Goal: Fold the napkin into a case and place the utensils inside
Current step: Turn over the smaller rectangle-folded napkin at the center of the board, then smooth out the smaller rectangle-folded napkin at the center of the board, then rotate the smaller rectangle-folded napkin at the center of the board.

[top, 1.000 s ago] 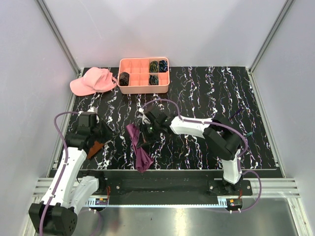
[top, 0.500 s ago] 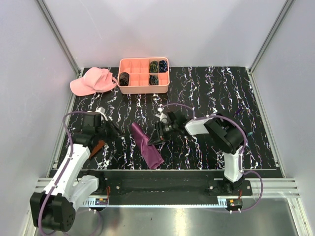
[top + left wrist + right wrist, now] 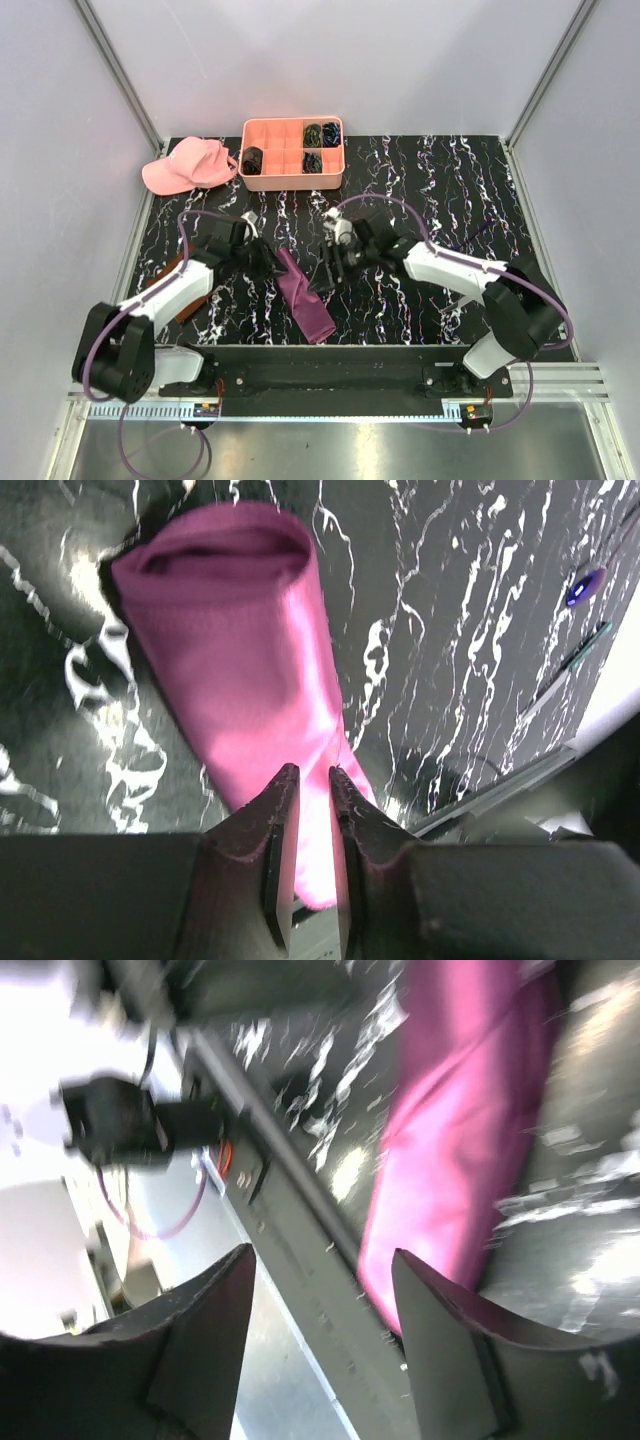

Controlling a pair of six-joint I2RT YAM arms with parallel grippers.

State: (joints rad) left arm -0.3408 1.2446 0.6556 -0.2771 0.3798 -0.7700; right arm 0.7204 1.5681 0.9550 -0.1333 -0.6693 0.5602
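Observation:
The napkin (image 3: pixel 305 295) lies folded into a long magenta strip on the black marbled table, running from mid-table toward the front edge. In the left wrist view the napkin (image 3: pixel 240 650) shows an open, pocket-like end at the far side. My left gripper (image 3: pixel 262 262) hovers at its left side; the jaws (image 3: pixel 312 810) stand a narrow gap apart with nothing between them. My right gripper (image 3: pixel 333 270) is just right of the strip, open wide (image 3: pixel 320 1340) and empty. Two slim utensils (image 3: pixel 490 225) (image 3: pixel 585 583) lie far right on the table.
A salmon compartment tray (image 3: pixel 290 182) with dark coiled bundles (image 3: pixel 322 133) stands at the back. A pink cap (image 3: pixel 185 163) lies at the back left. A rust-brown cloth (image 3: pixel 190 308) lies under the left arm. A metal rail (image 3: pixel 330 355) runs along the front edge.
The right gripper has opened, let go of the napkin and drawn back to the right. The left arm has swung in toward the napkin, which now lies flatter.

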